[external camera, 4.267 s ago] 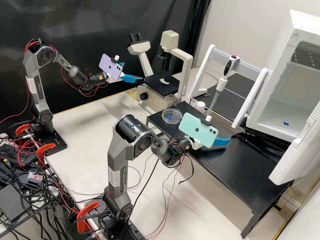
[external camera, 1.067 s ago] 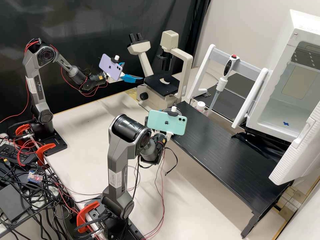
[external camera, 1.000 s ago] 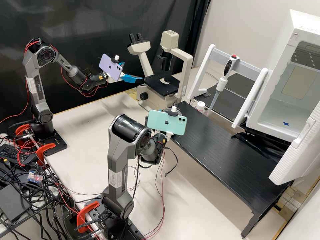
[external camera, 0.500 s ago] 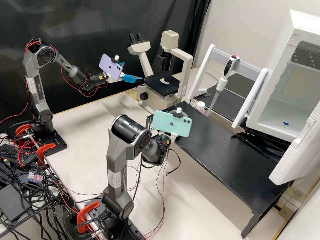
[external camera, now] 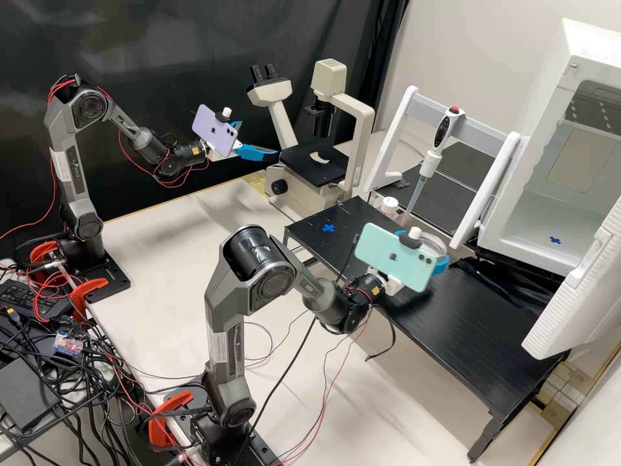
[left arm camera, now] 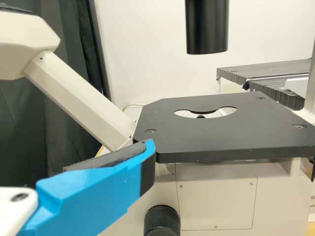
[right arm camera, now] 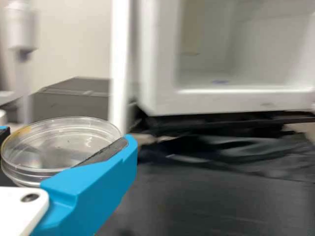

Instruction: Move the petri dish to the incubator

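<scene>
Your right hand grips the dish, incubator at two o'clock in the high view; left hand spread.

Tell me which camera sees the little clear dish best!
The right wrist view: it shows the petri dish up close, with its round rim easy to see, held by the right gripper. The high view shows just part of it, behind the green phone.
</scene>
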